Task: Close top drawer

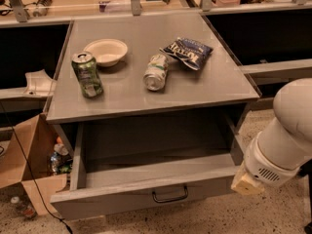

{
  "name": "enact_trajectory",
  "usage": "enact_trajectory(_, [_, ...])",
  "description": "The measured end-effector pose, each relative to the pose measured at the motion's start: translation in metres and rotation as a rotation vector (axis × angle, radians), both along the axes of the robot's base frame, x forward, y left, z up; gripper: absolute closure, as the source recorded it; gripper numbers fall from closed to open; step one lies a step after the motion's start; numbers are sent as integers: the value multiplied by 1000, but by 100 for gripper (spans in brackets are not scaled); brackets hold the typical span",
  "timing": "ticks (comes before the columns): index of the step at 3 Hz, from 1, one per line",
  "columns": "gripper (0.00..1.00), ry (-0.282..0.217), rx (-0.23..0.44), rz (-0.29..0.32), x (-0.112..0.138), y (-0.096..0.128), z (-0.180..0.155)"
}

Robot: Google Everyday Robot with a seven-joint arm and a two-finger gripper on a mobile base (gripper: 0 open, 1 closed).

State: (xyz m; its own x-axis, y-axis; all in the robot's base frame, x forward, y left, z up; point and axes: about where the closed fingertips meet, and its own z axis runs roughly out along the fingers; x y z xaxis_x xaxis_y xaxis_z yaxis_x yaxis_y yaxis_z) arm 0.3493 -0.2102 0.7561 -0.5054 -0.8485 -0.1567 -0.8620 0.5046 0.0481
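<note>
**A:** Progress first: where does the top drawer (146, 191) stand?

**B:** It sits under the grey tabletop (204, 89), pulled well out toward the camera. Its front is far forward of the cabinet's edge, so the closing is not done. By my reading nearly the whole push is left.

**A:** And the tool?

**B:** The tool (246, 184) is low on the right, at the end of the white arm (287, 140), just beside the drawer's right front corner. I cannot say whether it touches the front. It is pressed together, though only a pale tip shows.

**A:** What remains, then?

**B:** My guess is that it must bear on the front and drive it straight back until flush. Pushing at one corner might skew the drawer.

**A:** Now count things for me.

**B:** There is one open drawer with one dark loop handle (169, 195) at its centre. On the tabletop are two cans: a green can (87, 74) upright at the left and a second can (156, 72) lying on its side near the middle. One white bowl (106, 51) sits behind the upright can. One dark chip bag (186, 52) lies just beside the tipped can. On the floor at the left is one open cardboard box (29, 179) holding bottles I cannot count.
</note>
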Motion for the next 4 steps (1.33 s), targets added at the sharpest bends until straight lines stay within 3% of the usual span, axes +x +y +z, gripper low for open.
enact_trajectory(1, [100,1,0,-1,0,0,0])
enact_trajectory(4, [100,154,80,-64,-24,-2,-70])
